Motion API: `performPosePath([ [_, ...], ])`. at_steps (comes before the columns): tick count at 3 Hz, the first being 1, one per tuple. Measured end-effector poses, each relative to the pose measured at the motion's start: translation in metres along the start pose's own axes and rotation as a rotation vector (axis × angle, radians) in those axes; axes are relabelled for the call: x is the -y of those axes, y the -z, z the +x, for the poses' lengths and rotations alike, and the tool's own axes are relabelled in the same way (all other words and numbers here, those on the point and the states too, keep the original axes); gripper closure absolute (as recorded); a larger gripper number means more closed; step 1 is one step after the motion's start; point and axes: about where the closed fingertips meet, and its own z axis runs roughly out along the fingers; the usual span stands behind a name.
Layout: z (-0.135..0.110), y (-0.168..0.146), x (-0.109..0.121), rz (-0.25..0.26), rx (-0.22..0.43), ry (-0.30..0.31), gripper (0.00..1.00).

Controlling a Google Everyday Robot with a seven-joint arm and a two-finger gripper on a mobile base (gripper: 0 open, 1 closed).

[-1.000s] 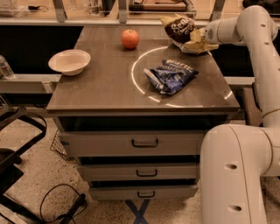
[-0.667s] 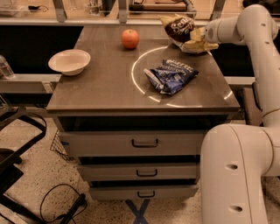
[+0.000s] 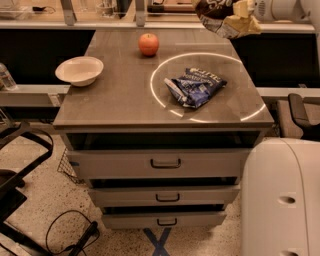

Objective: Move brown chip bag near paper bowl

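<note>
The brown chip bag (image 3: 216,15) hangs in the air above the table's back right corner, at the top edge of the camera view. My gripper (image 3: 244,10) is shut on its right end and reaches in from the right on the white arm (image 3: 280,9). The paper bowl (image 3: 79,70) sits on the left side of the grey tabletop (image 3: 120,100), far from the bag.
An orange-red apple (image 3: 148,44) stands at the back middle of the table. A blue chip bag (image 3: 195,86) lies right of centre inside a ring of light. Drawers face front below. Part of my white arm (image 3: 282,200) is at lower right. A black chair (image 3: 15,170) stands at left.
The brown chip bag was resting at the table's back right with the gripper on it. It is now lifted off the table, higher in view.
</note>
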Motion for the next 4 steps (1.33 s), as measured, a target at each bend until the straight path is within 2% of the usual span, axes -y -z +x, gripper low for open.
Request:
performPosePath([
  [1,-0.043,0.046,0.002,0.022,0.035,0.083,1.00],
  [2,-0.068,0.089,-0.008,0.013,0.036,0.162,1.00],
  [3,-0.097,0.148,-0.021,0.040,0.059,0.244,1.00],
  [4,-0.131,0.227,-0.040,0.094,0.128,0.299,1.00],
])
